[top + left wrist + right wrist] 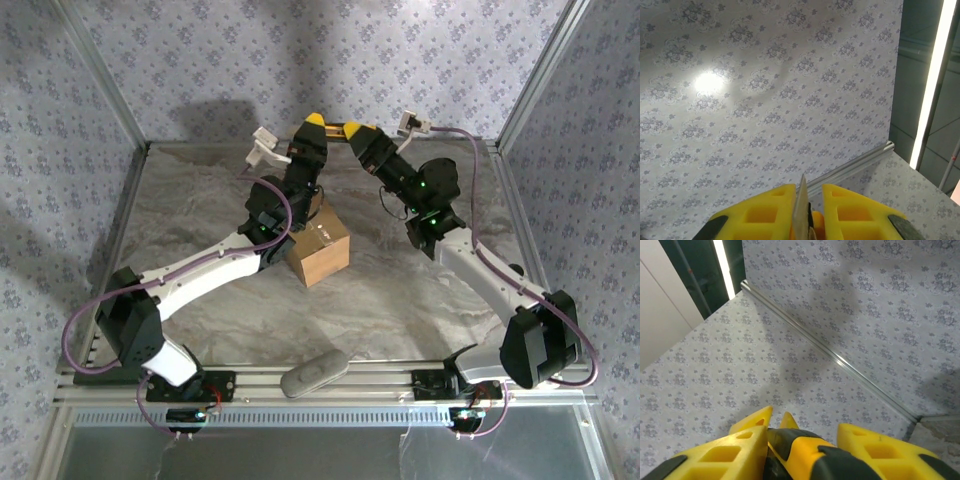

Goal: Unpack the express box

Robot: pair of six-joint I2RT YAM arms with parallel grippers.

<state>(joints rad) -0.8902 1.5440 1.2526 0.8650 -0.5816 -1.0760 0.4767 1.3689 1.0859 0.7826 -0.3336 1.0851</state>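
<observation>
Right now the express box [318,250] sits on the marbled table [200,210], beneath the raised left arm, top taped. High beyond it, the left gripper [807,192] is clenched on the thin end of a yellow-and-black cutter [800,450], whose handle lies between the right gripper's [807,420] fingers; whether those press firmly I cannot tell. If the left lets go before that grip is firm, the cutter could fall.

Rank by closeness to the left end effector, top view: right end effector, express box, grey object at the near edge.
From the left end effector:
1. right end effector, beside it, far side.
2. express box, mid-table.
3. grey object, near edge.
</observation>
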